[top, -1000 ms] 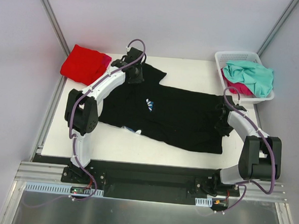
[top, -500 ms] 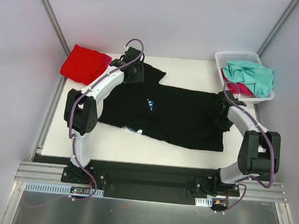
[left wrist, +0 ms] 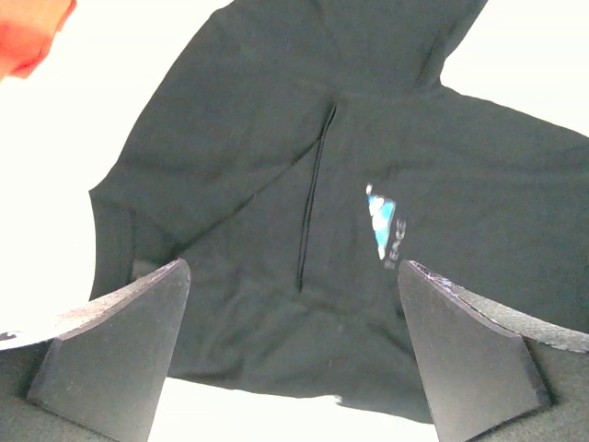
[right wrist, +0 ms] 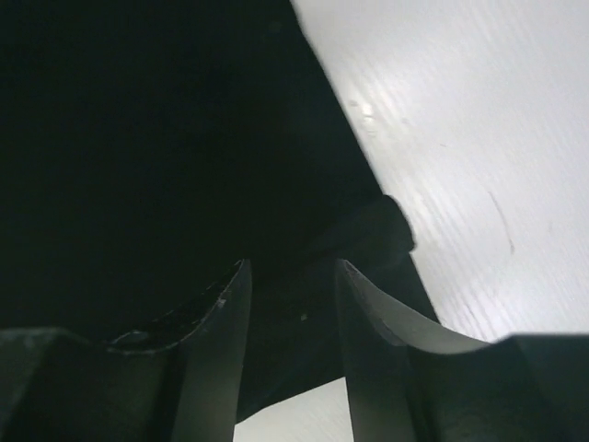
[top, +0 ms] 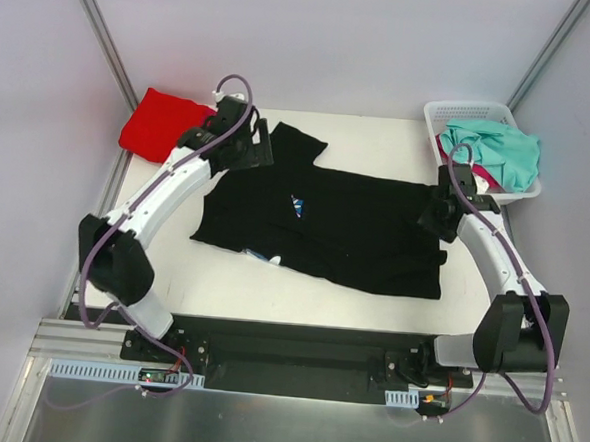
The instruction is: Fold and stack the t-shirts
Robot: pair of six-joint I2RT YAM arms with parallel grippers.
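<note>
Worktop: a white worktop (top: pixel 271 292) is seen, with a bare strip left along its near edge.
Black t-shirt: a black t-shirt (top: pixel 345 229) is laid flat across the middle of the worktop, and a small white and blue print (left wrist: pixel 382 221) is shown near its centre.
Right end effector: the right end effector (right wrist: pixel 293 267) is held low over the right edge of the black t-shirt. Its jaws are parted by a narrow gap and nothing is pinched. A small raised fold (right wrist: pixel 373 230) of cloth is seen just beyond the tips.
Left end effector: the left end effector (left wrist: pixel 294 276) is held above the far left part of the black t-shirt. Its jaws are spread wide and nothing is held between them.
Red t-shirt: a red t-shirt (top: pixel 161 125) is laid in a compact bundle at the far left corner.
Basket: a white basket (top: pixel 460 111) is set at the far right corner. A teal t-shirt (top: pixel 500 148) is draped over its rim, and a pink t-shirt (top: pixel 475 175) is tucked beneath.
</note>
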